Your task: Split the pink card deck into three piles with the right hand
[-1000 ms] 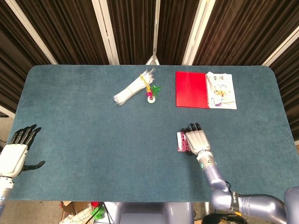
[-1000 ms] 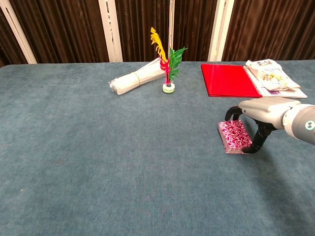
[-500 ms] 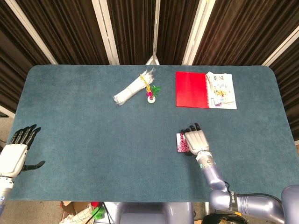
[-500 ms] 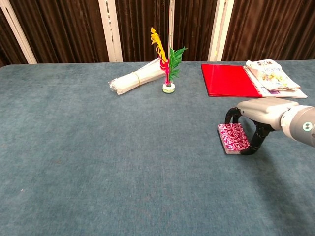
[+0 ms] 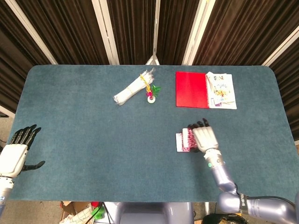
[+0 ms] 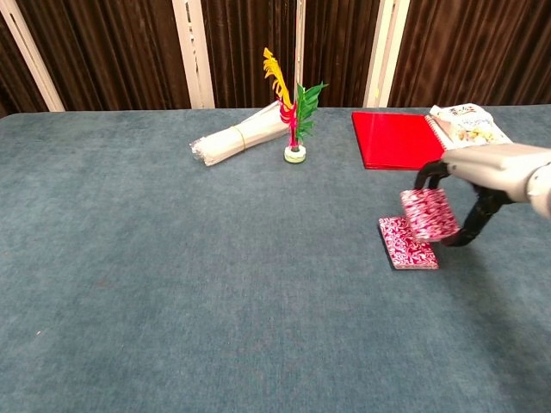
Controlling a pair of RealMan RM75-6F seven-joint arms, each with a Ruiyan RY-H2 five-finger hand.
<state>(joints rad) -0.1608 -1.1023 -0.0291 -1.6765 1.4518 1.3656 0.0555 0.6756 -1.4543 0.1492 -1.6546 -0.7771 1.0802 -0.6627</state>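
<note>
Two hands are seen over the blue-green surface (image 5: 93, 140), and only one of them is occupied. At the far left edge, well apart from everything else, the left hand (image 5: 16, 151) is held palm down with its dark fingers spread and nothing in it. Far from that hand, toward the back of the surface, a white rolled bundle (image 6: 239, 136) is laid on its side, and just beside it a small white stand with yellow, pink and green feathers (image 6: 293, 112) is set upright. Beyond the right hand, at the back, a red notebook (image 5: 191, 89) is laid flat with an opened, printed page (image 5: 222, 91) at its right side. The right hand (image 5: 203, 138) is raised above the surface, and a pink packet of cards (image 6: 430, 213) is pinched between its thumb and its dark fingers (image 6: 473, 225), the packet being tilted and lifted clear. Directly below and slightly to the inner side of that hand, the rest of the pink card deck (image 6: 407, 242) is left flat on the surface, apart from the lifted packet. In the head view the lower pile (image 5: 180, 142) is partly covered by the hand and by the lifted cards.
</note>
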